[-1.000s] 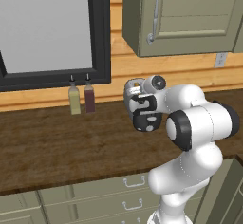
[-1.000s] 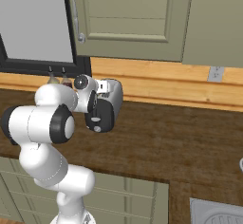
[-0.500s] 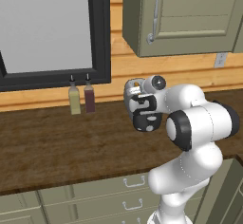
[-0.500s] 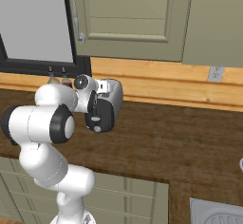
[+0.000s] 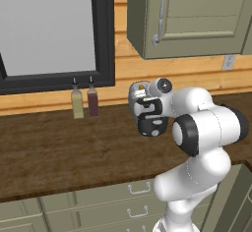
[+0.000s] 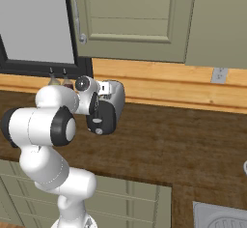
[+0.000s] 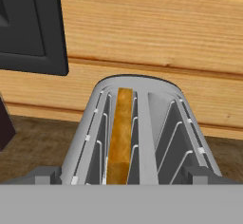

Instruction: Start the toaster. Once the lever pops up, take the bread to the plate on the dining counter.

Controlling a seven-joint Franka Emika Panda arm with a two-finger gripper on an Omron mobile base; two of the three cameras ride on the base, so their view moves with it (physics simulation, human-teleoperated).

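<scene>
The toaster (image 7: 142,128) stands on the dark wood counter (image 5: 49,152) near the wooden back wall (image 7: 156,33), under the cabinet (image 6: 135,19). Its slots run away from the hand, toward the wall. The bread (image 7: 119,135) stands on edge in the left slot. The gripper (image 7: 123,173) is wide open just before the toaster, holding nothing.
</scene>
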